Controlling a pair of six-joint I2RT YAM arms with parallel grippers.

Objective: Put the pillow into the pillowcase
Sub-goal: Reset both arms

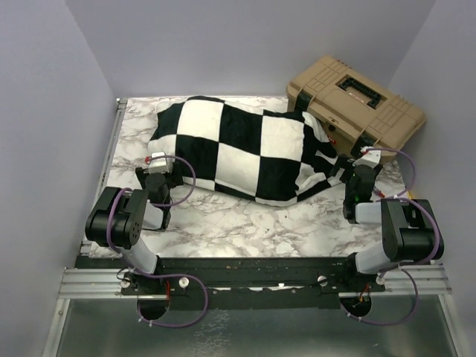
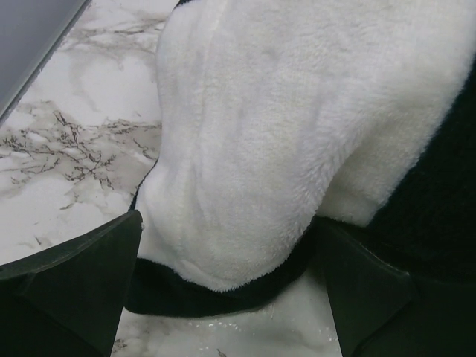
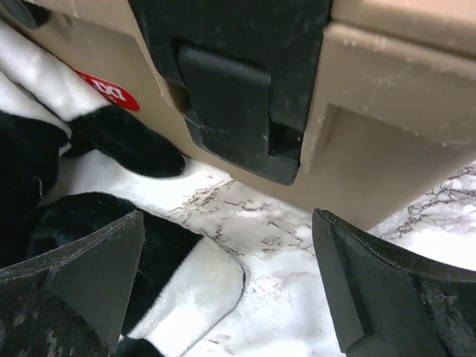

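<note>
While spread wide, left tool [image 2: 229, 223] straddles pillowcase [image 1: 238, 149] end, ungripped; right tool [image 3: 229, 216] likewise spread, empty.

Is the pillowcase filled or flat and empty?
Filled, it seems: the pillowcase bulges thickly along its length instead of lying limp; what is inside is hidden.

The white, marble-patterned surface [image 1: 245, 219] carried two things. A checked pillowcase [image 1: 238, 149], plump and bulging, lay across its far half, reaching from near the left edge towards the right. A tan box [image 1: 357, 100] sat in the far right corner, and the pillowcase's right end touched its front.
</note>
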